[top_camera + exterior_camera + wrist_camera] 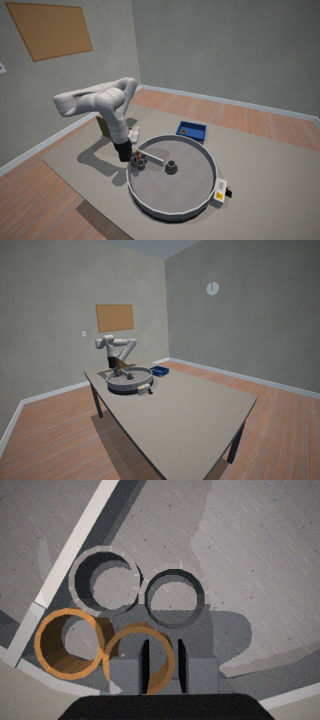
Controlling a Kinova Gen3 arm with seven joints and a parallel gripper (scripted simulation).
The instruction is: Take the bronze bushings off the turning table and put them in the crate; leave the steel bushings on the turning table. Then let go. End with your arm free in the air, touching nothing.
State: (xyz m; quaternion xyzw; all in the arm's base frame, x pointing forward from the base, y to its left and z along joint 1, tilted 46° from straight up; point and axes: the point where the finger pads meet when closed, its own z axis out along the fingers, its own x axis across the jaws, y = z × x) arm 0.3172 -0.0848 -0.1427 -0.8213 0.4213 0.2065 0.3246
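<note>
The turning table (180, 191) (139, 373) carries two bronze and two steel bushings clustered at its left edge. One bronze bushing (45, 645) (138, 153) stands near the white bar. The other bronze bushing (139, 629) is beside it, partly hidden by the gripper. Two steel bushings stand inward of them: one steel bushing (84, 582) (143, 160) near the bar, the other steel bushing (201, 599) (141, 167) farther from it. My gripper (163, 658) (133, 162) is partly open, its fingers either side of the nearer bronze bushing's wall, without a visible grip. The blue crate (195, 133) (165, 371) holds a bronze bushing (181, 132).
A white bar (152, 156) (75, 545) runs inward from the table's rim beside the cluster. A grey cup-like piece (171, 163) stands on the central hub (171, 170). A raised wall rings the turning table. A white box (220, 189) (143, 389) sits outside it. A brown panel (102, 127) stands behind the arm.
</note>
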